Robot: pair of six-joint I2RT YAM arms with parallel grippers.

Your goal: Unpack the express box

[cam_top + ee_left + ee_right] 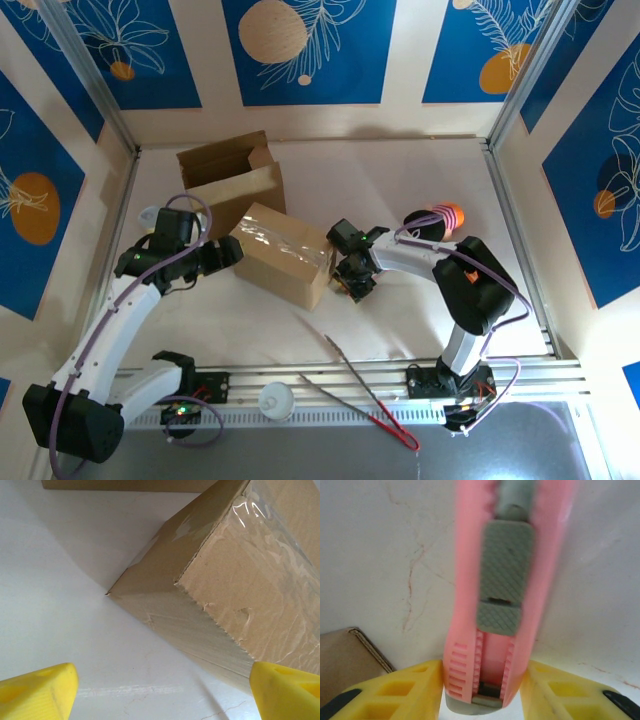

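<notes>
Top view: the taped express box (pixel 282 255) lies mid-tabletop (pixel 400 180), turned at an angle, its flaps shut under clear tape. An open carton (pixel 232 180) stands just behind it. We note the left end effector (pixel 228 252) just beside the box's left end and the right end effector (pixel 355 280) near its right end. Metal tongs (pixel 365 385) lie toward the front edge, well apart from the box. Left wrist view: the yellow fingers (pixel 37 692) stand spread wide, released, with bare tabletop between them; a taped corner of the box sits just ahead. Right wrist view: here the yellow fingers (pixel 405 692) press on both sides of a pink utility knife (pixel 500 605), grasping it; a box corner shows at lower left.
</notes>
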